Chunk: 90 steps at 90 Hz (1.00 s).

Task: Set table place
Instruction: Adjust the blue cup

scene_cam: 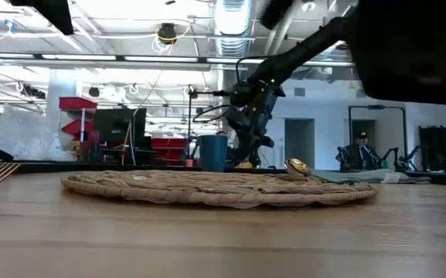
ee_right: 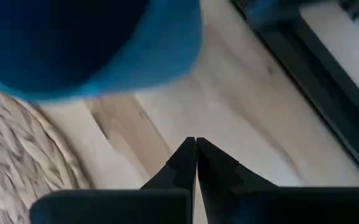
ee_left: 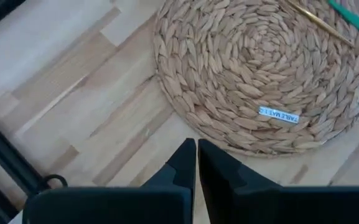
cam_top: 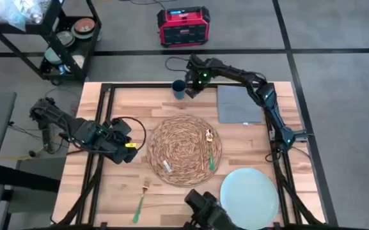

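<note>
Jaws together, holding nothing, on both my arms. Listed against the placemat, which lies mid-table: left gripper just off its left edge; green-handled fork below-left, apart from it; second green utensil lying on its right part; blue cup beyond its far edge, right gripper beside the cup; grey napkin far-right; pale-blue plate near-right.

Cup just beyond placemat

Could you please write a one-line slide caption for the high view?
Right end effector beside blue cup; left end effector beside woven placemat.
</note>
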### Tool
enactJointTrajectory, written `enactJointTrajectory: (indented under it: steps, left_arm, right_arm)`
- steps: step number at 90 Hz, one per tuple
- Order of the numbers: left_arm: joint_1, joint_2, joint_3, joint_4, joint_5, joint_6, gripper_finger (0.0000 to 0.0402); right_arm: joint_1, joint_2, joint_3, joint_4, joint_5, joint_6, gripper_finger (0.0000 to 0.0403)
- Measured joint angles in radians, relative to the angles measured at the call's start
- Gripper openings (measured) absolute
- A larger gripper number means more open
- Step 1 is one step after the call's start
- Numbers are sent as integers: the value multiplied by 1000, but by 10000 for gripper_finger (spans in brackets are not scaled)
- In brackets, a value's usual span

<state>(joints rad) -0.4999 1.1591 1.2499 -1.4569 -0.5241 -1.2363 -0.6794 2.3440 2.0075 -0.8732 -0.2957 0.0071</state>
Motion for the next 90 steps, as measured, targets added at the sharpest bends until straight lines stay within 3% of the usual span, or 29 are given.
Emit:
enactJointTrajectory:
  steps: [35,62,75,81,90]
  left_arm:
    - [0,-15,0,-29,-1,1,0]
    - [0,-16,0,-49,-6,1,0]
    - [0,-16,0,-50,-22,1,0]
    - [0,-16,0,-50,-35,1,0]
    - [0,-20,0,-49,-44,0,0]
  right_arm:
    - [2,0,0,123,-109,118,0]
    - [45,1,0,195,-134,135,0]
    - [54,2,0,287,-203,192,0]
    - [59,2,6,264,-232,205,0]
    - [63,2,60,93,-235,186,0]
